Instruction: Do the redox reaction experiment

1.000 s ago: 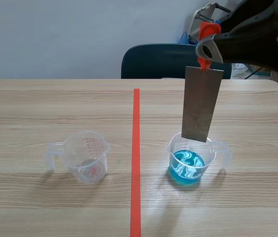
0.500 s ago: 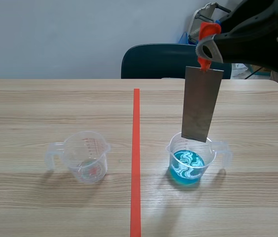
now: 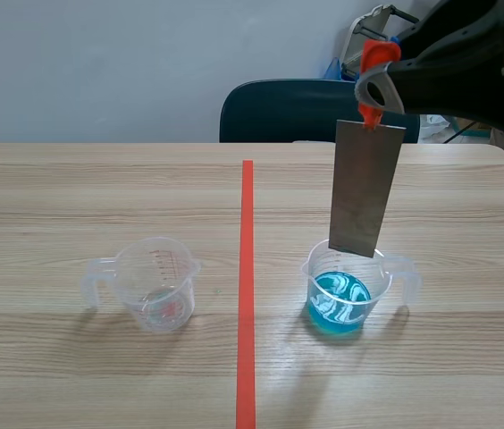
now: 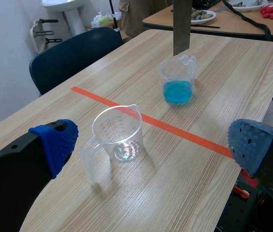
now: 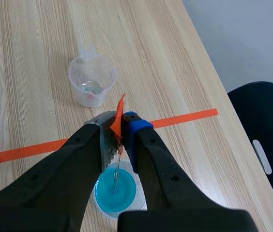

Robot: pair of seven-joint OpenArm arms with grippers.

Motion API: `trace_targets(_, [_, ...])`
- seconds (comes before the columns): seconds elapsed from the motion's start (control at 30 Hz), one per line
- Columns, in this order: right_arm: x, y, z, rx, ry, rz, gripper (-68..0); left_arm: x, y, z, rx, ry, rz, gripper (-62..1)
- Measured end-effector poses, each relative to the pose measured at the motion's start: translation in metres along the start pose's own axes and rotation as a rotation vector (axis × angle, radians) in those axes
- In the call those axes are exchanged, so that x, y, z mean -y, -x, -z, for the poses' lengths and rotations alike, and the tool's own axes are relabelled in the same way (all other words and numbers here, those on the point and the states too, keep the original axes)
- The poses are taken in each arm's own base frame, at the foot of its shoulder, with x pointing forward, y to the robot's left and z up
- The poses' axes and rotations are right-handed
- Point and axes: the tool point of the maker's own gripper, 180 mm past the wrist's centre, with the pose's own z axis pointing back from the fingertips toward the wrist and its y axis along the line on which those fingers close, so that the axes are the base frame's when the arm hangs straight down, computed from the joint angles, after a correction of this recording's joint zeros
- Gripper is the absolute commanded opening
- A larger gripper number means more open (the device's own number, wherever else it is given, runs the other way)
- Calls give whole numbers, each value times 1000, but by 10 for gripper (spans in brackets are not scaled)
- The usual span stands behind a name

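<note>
My right pincer (image 3: 370, 88) is raised above the right half of the surface (image 3: 100, 188), and its two fingers are pressed on the orange tab (image 5: 118, 120) at the top of a grey metal plate (image 3: 365, 189), so the plate hangs straight down from it. The lower edge of the plate is over the measuring cup of blue liquid (image 3: 341, 299). From my left wrist view this edge is a little above the rim and not in the liquid. This cup stands to the right of the orange tape line (image 3: 247, 295), with its handle turned to the right. On the other side of the line, well apart, stands a clear measuring cup (image 3: 155, 284) with red scale marks, its handle turned to the left. My left pincer (image 4: 153, 142) is spread wide, one blue pad on each side, and holds nothing. The clear cup stands ahead of it, between the two fingers, and touches neither. Behind the far edge of the surface there is a dark blue chair (image 3: 279, 112).
</note>
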Motion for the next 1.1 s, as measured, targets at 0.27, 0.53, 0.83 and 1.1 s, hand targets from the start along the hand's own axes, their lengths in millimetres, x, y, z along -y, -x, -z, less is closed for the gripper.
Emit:
trace_targets(0.27, [0,0,0,0,0,0,-669,0,8,0,-46,0,0,14])
trace_targets(0.53, [0,1,0,-3,0,0,-669,0,10,0,-53,0,0,14])
trace_targets(0.83, [-1,-3,8,30,10,25,-669,0,10,0,-53,0,0,14])
trace_targets(1.1, [20,-37,12,98,68,-61,-669,0,10,0,-53,0,0,14])
